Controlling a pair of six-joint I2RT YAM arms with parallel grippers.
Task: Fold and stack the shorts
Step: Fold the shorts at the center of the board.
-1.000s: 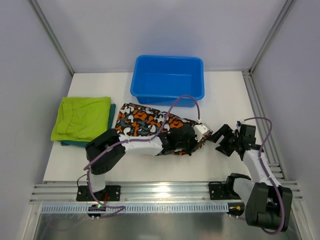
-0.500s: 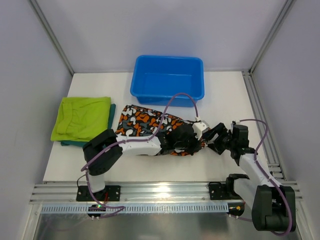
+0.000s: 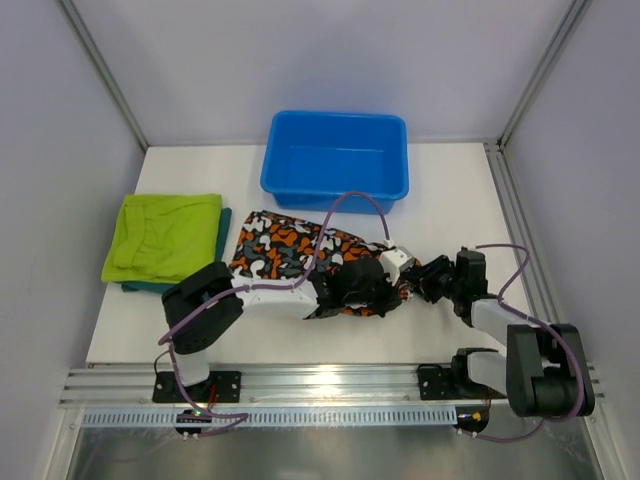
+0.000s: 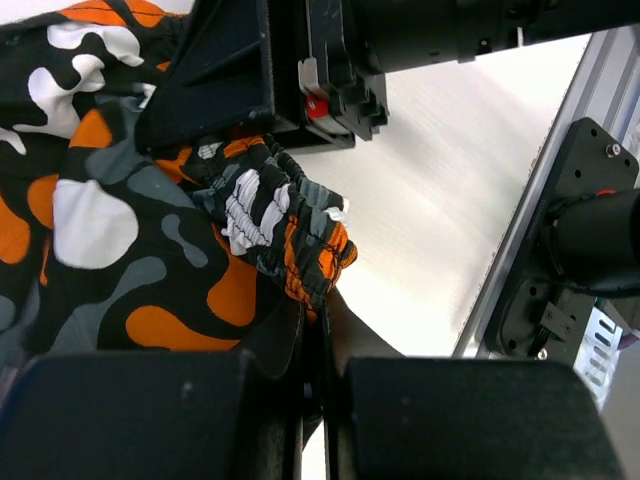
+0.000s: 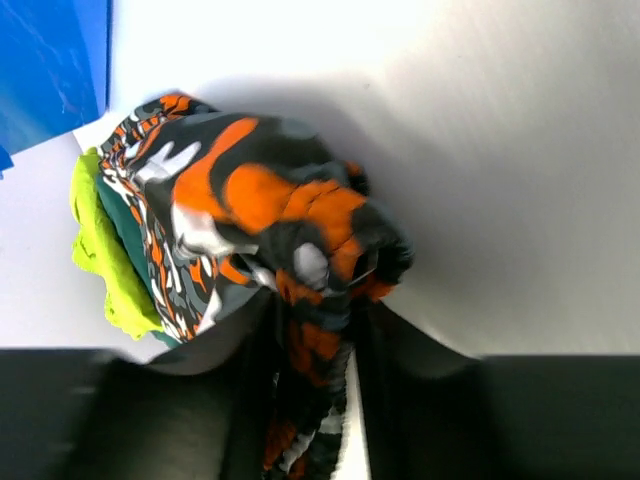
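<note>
The camouflage shorts (image 3: 285, 252) lie mid-table, their right end bunched up between both grippers. My left gripper (image 3: 383, 287) reaches across them and is shut on a fold of their gathered edge (image 4: 305, 255); in the left wrist view its tips (image 4: 320, 312) pinch the cloth. My right gripper (image 3: 419, 283) faces it from the right, and in the right wrist view (image 5: 315, 315) its fingers (image 5: 225, 345) hold the same bunch (image 5: 290, 215) between them. The lime shorts (image 3: 165, 235) lie folded at the left on the teal shorts (image 3: 224, 230).
A blue plastic tub (image 3: 335, 155) stands at the back, just behind the camouflage shorts. A metal rail (image 3: 320, 382) runs along the near edge, and the right arm's base plate (image 4: 570, 250) sits close to the left gripper. Enclosure walls stand on both sides.
My right gripper has moved slightly left at the bunched end of the camouflage shorts, and its jaws have narrowed around it. The left gripper has stayed shut on the cloth.
</note>
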